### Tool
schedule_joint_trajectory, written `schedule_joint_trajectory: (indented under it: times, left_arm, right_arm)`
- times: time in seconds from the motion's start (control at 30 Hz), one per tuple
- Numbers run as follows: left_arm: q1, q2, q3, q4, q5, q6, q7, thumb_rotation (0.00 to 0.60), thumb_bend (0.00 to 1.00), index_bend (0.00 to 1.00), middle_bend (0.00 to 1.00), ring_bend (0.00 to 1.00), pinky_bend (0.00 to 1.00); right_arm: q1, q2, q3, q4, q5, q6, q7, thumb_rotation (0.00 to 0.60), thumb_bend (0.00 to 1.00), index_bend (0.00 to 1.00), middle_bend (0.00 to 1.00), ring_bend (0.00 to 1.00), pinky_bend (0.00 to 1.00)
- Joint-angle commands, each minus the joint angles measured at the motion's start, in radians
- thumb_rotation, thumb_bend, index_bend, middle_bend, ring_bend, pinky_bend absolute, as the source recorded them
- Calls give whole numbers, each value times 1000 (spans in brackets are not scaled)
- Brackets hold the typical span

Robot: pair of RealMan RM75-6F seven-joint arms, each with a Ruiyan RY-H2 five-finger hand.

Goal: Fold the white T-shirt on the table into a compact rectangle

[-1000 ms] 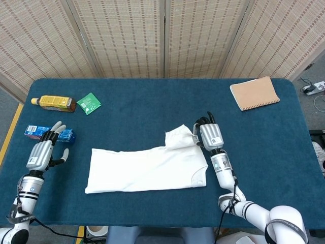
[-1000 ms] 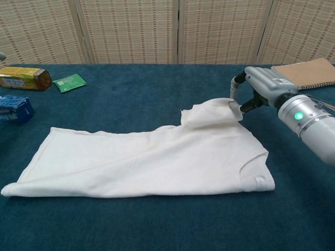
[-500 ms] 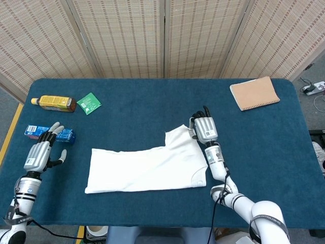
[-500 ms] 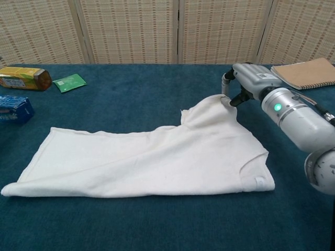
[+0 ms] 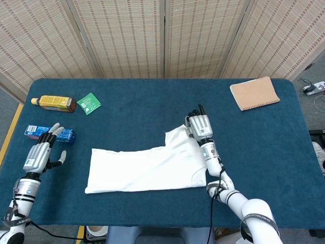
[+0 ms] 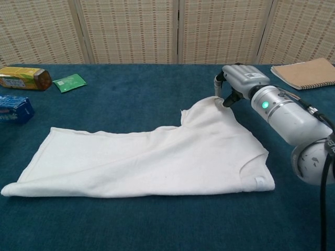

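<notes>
Right hand (image 6: 235, 83) moved left gripping T-shirt (image 6: 152, 159) sleeve, notebook (image 6: 303, 72) behind

Lighting and picture quality, both views: bright, even, sharp.

You get soft, diffuse light with no single source you can pick out; neither view shows a hard-edged shadow. The T-shirt (image 5: 147, 165) reads near pure white from the head view, so its folds nearly wash out there; from the chest view you see faint grey shading along its creases and a thin dark line under its near edge. The table (image 5: 152, 101) cloth stays a flat, matte blue without glare. The right hand (image 6: 238, 83) carries mild highlights on its metal shell, and a small green lamp glows on the wrist behind it. Focus holds edge to edge; no motion blur. You may notice slight wide-angle stretch at the near chest-view corners.
</notes>
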Motion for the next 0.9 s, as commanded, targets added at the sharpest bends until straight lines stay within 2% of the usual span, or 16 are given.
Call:
schedule_joint_trajectory:
  times: [0.03, 0.33, 0.57, 0.7, 0.77, 0.9]
  left_arm:
    - [0, 1, 0, -1, 3, 0, -1, 600, 485, 0, 0, 0, 0]
    - [-3, 3, 3, -1, 3, -7, 4, 600, 485, 0, 0, 0, 0]
    - [-3, 2, -1, -2, 3, -2, 3, 600, 485, 0, 0, 0, 0]
    - [-2, 6, -3, -4, 2, 2, 3, 600, 484, 0, 0, 0, 0]
    - [-1, 12, -3, -4, 2, 2, 3, 600, 484, 0, 0, 0, 0]
    - [0, 25, -2, -2, 16, 5, -6, 600, 485, 0, 0, 0, 0]
  right_arm:
    - [7, -7, -2, 17, 2, -6, -11, 600, 386, 641, 375, 213, 2]
    - [33, -17, 7, 59, 21, -43, -15, 600, 355, 604, 356, 213, 2]
    - [47, -21, 1, 74, 21, -63, -24, 600, 266, 368, 295, 197, 2]
    - [59, -15, 2, 69, 18, -53, -16, 600, 161, 122, 182, 130, 1]
    - [59, -1, 1, 43, 9, -23, 7, 600, 129, 59, 145, 107, 0]
    - [31, 77, -13, -89, -30, 81, 54, 600, 122, 52, 137, 103, 0]
